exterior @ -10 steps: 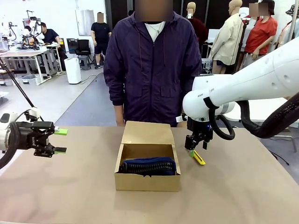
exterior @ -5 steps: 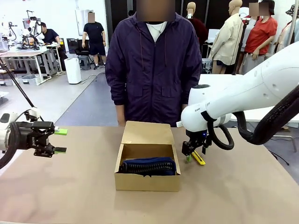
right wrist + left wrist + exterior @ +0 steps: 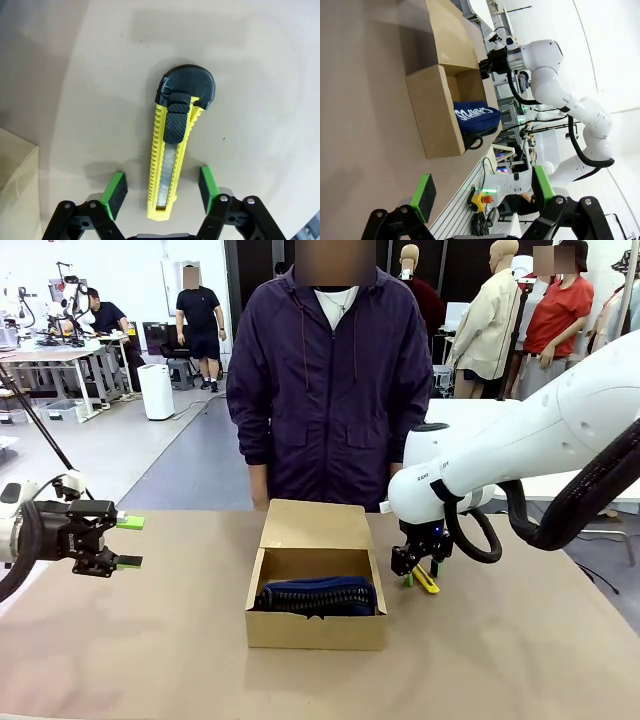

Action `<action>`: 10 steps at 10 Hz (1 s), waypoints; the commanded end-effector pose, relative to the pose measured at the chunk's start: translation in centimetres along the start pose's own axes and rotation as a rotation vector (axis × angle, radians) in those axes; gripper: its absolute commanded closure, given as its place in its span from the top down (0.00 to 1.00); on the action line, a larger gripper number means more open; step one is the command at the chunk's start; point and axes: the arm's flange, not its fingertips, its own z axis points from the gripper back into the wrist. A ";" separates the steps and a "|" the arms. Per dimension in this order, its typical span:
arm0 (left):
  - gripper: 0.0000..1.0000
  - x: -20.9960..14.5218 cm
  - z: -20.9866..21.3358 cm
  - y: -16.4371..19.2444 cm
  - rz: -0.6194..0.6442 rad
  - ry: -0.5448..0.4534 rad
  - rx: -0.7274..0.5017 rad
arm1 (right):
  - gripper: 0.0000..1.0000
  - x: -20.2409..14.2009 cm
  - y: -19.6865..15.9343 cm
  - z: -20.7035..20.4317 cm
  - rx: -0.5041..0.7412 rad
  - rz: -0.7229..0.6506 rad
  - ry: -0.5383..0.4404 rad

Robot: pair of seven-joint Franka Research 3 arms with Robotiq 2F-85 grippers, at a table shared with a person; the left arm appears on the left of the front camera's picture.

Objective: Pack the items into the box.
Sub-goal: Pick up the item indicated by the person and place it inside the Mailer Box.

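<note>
- Front view: the box (image 3: 315,625) is seen on the bench (image 3: 150,640) in front of a person (image 3: 325,390) in a dark purple jacket, with its flap lid (image 3: 315,525) laid open toward that person.
- The navy pouch (image 3: 318,595) is seen lying inside the box, reaching almost from one side wall to the other.
- The utility knife (image 3: 427,581) is found on the bench just beside the box's right wall, near its far corner.
- The right gripper (image 3: 412,572) is lowered over the knife, pointing down, just to the right of the box.
- The left gripper (image 3: 128,542) is held above the bench well to the left of the box, its fingers spread apart and empty, pointing toward the box.
- Left wrist view: the left gripper (image 3: 482,192) is shown with its green pads wide apart and nothing between them.
- The box (image 3: 432,115) is seen side-on beyond the fingers, with the pouch (image 3: 475,116) inside it, white print showing on the fabric.
- The right arm is seen lowered at the far side of the box.
- Right wrist view: the knife (image 3: 172,155) is seen flat on the bench (image 3: 260,100), its black end pointing away from the gripper.
- The right gripper (image 3: 161,189) is closing, one pad on each side of the knife's near end, with a gap visible on both sides.
- A corner of the box (image 3: 15,170) is seen at the left edge, near the knife but apart from it.
</note>
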 end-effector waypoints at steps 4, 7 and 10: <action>1.00 0.0 0.4 -0.3 0.004 0.008 -0.007 | 0.00 0.2 -0.5 -0.1 0.045 -0.086 0.001; 1.00 0.0 0.4 -0.3 0.004 0.008 -0.007 | 0.00 0.1 -0.4 -0.2 0.075 -0.076 -0.005; 1.00 0.0 0.4 -0.3 0.004 0.008 -0.007 | 0.00 0.0 -0.2 -0.2 0.086 -0.072 -0.004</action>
